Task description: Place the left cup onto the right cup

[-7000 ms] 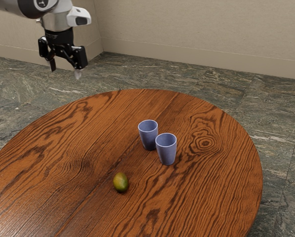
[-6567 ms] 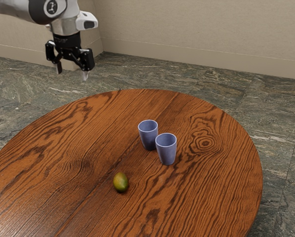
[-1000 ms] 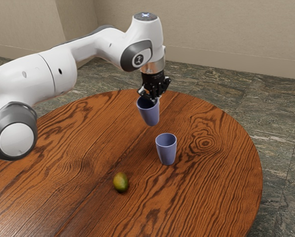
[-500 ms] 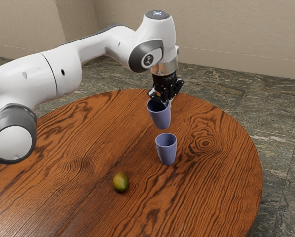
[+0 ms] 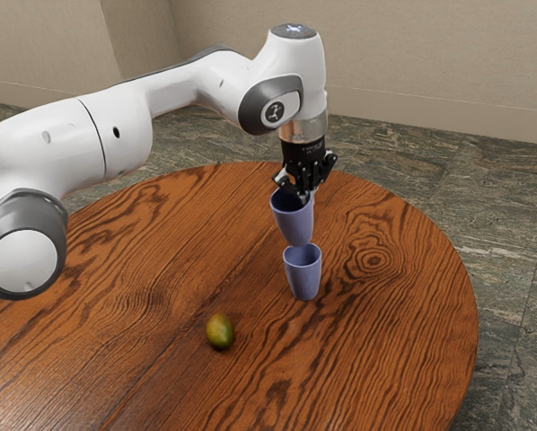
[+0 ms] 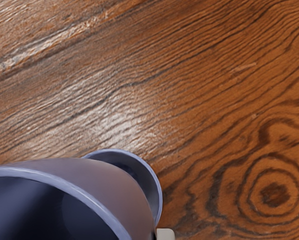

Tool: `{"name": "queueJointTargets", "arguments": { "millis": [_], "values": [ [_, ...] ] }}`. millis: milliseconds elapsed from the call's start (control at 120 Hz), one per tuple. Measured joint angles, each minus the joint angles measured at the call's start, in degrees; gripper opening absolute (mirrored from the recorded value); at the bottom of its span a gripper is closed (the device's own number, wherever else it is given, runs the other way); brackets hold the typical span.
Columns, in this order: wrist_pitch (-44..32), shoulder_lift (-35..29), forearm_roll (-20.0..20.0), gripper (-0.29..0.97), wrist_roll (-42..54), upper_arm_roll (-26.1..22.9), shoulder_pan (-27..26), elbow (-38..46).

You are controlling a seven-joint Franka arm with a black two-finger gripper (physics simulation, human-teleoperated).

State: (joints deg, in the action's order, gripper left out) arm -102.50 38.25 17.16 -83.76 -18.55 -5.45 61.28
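Gripper (image 5: 296, 187) is clamped on the rim of the left cup (image 5: 292, 218). The cup hangs upright, base just at the mouth of the right cup (image 5: 302, 271), near the table (image 5: 116, 269) centre. The cup is probably light, rigid and slippery, so the rim-wall hold suits it.

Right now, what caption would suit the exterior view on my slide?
The gripper holds one blue cup at the mouth of the other cup; a green fruit lies nearby.
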Motion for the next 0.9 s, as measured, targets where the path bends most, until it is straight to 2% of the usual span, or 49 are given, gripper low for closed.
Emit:
{"name": "queueJointTargets", "arguments": {
  "millis": [900],
  "values": [
    [0.2, 3.6, -0.2, -0.11, -3.6, -0.8, 0.1, 0.0]
  ]
}}
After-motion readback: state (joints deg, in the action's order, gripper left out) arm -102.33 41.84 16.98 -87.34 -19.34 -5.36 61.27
